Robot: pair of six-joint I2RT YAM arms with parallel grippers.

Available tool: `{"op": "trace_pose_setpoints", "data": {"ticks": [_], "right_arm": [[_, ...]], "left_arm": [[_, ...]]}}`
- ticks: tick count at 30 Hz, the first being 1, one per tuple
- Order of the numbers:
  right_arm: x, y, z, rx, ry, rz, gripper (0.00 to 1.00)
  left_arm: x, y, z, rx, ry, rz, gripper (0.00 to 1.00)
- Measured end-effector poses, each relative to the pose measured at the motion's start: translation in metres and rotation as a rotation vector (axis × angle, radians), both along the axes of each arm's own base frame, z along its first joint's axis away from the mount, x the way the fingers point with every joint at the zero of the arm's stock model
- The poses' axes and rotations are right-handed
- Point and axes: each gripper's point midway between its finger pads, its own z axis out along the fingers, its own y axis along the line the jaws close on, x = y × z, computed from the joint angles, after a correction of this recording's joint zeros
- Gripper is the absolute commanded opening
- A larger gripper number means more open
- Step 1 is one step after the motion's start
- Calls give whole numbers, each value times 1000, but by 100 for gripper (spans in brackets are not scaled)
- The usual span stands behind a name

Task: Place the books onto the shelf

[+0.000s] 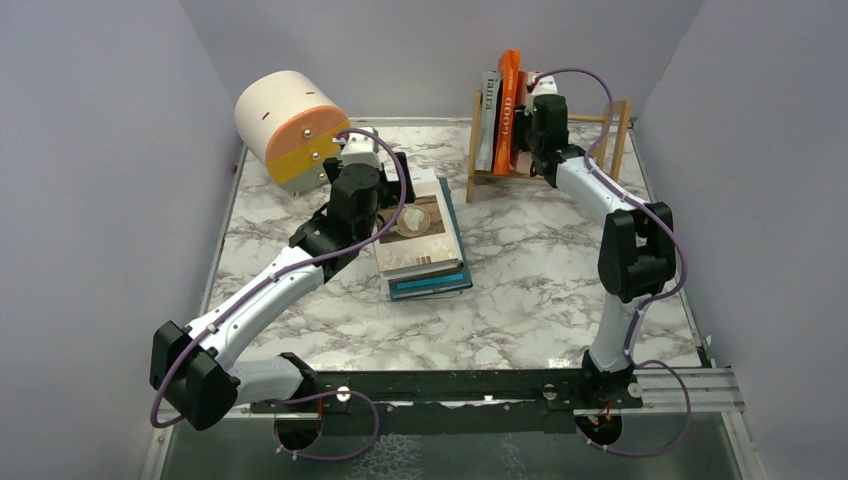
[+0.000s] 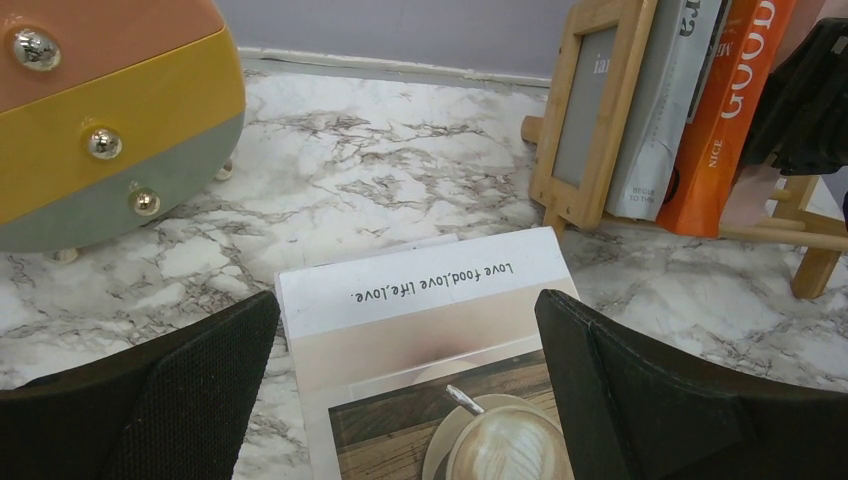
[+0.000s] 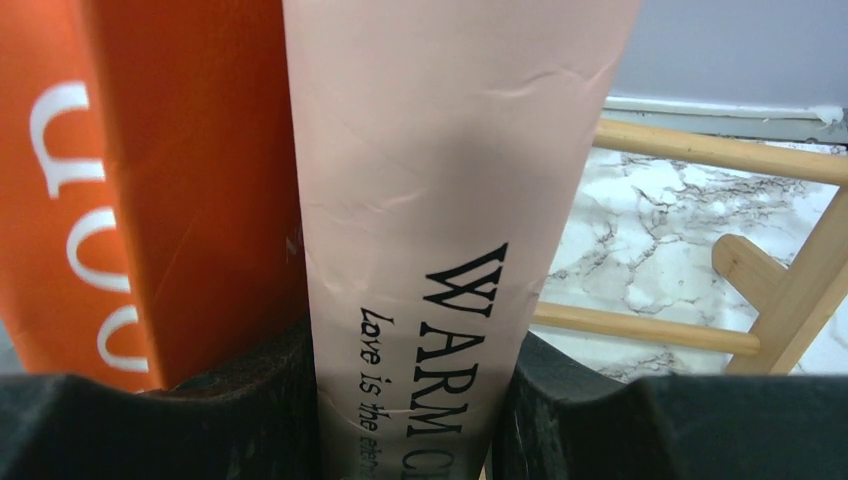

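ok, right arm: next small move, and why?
Probably open the right fingers and let go. They clamp the pink book, which stands in the shelf right beside the orange book. Its bottom edge is hidden, so release gently.

- The book rack [image 1: 620, 125] stands at the back right of the table [image 1: 540, 280]; the drawer drum [image 1: 290, 125] sits at the back left.
- The stack of books [image 1: 425, 275] lies between them, nearer the front, just right of the drum.
- My left claw [image 2: 405, 300] hangs over the stack's top book [image 2: 420, 300].
- In the rack's left end stand three books: the leftmost book [image 1: 489, 120] against the end frame, the GOOD book [image 1: 508, 100] beside it, and the WARM book [image 3: 440, 180] rightmost, between the fingers of my right claw [image 3: 410, 400].
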Motion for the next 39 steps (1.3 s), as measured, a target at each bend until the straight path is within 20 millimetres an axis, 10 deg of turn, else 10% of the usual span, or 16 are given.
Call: {"op": "trace_pose_setpoints", "data": {"ticks": [6,39], "right_arm": [[8,0,-1,17,7,-11,30],[-12,-4,-7,33,104,-39,29]], "left_arm": [[0,0,0,-1,0,0,99],[-7,8,8,-29,-20,5,99]]}}
